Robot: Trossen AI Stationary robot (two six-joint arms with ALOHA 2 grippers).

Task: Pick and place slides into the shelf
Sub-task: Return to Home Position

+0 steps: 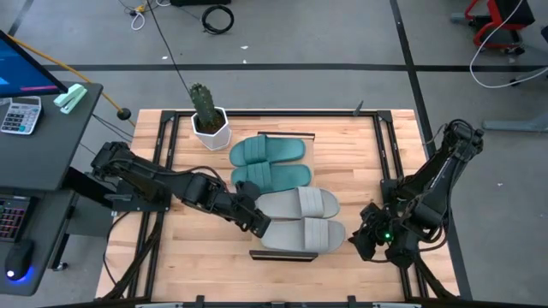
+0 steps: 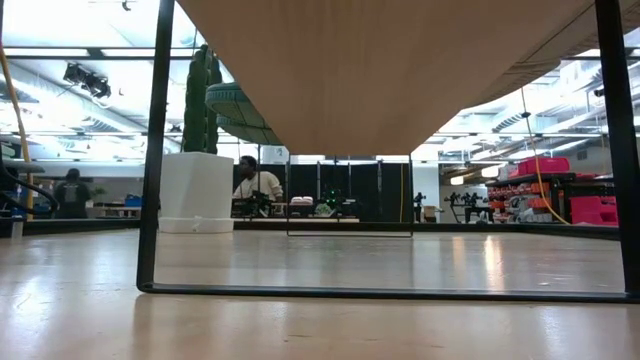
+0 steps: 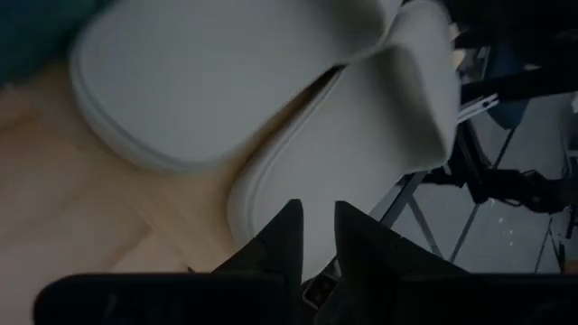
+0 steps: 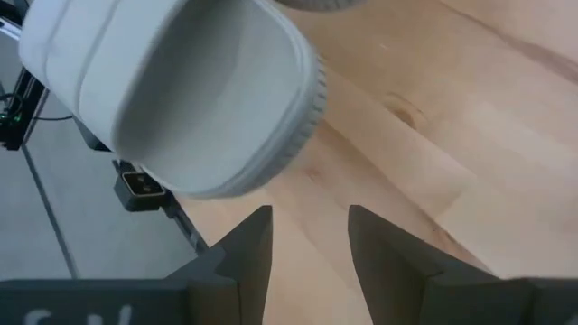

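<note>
All the slides lie side by side on the shelf, soles down: two teal slides on its far part, two grey slides on its near part. My left gripper is low at the heel end of the nearest grey slide, fingers a narrow gap apart. My right gripper hovers to the right of that slide's toe end, open, touching nothing. The low view shows the shelf from below. My left gripper points its fingers at the heel rim of the nearest grey slide, coming from the table's left. Whether they touch the rim cannot be told. The slide lies flat on the shelf.
A cactus in a white pot stands on the table's far left part, also visible in the low view. The shelf's dark metal frame edges the board. A desk with a calculator stands left of the table.
</note>
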